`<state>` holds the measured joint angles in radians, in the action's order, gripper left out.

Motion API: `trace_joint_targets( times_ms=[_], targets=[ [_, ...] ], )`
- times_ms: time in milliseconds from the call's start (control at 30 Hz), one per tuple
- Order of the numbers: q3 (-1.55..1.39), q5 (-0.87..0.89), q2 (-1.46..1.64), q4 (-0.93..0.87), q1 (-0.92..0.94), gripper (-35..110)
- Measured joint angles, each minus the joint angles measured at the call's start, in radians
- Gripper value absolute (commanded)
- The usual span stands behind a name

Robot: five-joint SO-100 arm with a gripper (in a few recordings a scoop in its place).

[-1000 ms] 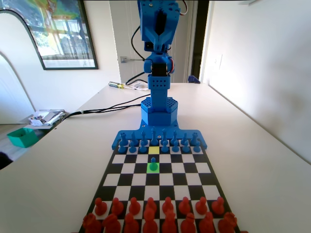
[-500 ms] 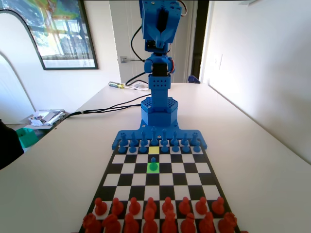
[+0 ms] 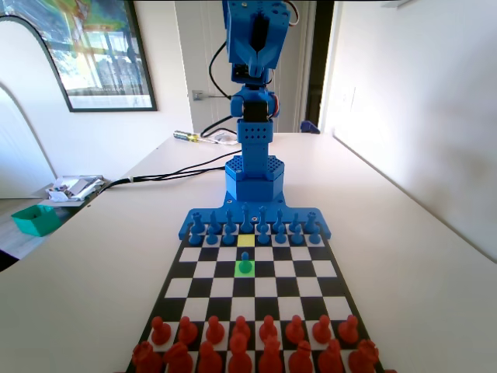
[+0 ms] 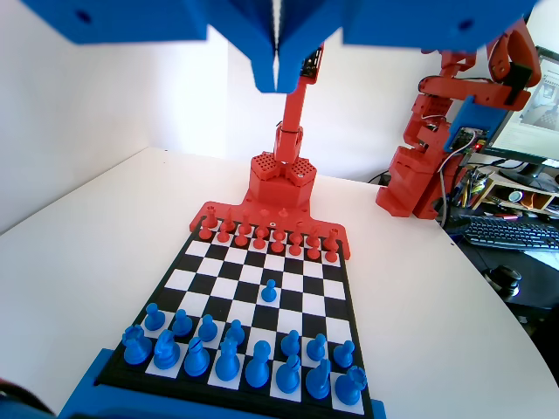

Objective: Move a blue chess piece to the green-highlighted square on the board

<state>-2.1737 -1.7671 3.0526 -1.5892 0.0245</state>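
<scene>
Since a second ago the arm has barely moved and a dark shape that crossed the left edge of the fixed view half a second ago is gone; the pieces on the board (image 3: 194,268) have not shifted.

I see the pincer (image 4: 277,74) at the top of the wrist view, raised well above the board, its two jaws pressed together with only a thin seam between them and nothing in them. In the fixed view the blue arm (image 3: 252,101) stands upright at the far end of the table (image 3: 404,256), folded up high.

The blue chess piece (image 3: 245,264) stands upright on the green-highlighted square (image 3: 237,271), alone in the middle of the board, two rows out from the blue pawn row. In the wrist view the same pawn (image 4: 269,291) sits apart from everything, on a light square.

A paler yellow-green square (image 3: 245,241) lies just beyond it in the fixed view, at a gap in the line of blue pawns (image 3: 264,232). The red pieces (image 3: 241,342) fill the near two rows in the fixed view.

Off to the far left, a green tray (image 3: 35,219) and some papers (image 3: 74,187) lie on a lower surface.
</scene>
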Motion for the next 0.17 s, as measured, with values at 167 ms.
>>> trace_joint_targets(
  times_ms=[167],
  targets=[
    [0.0, 0.0, 0.0, 0.0, 0.0, 1]
  ],
)
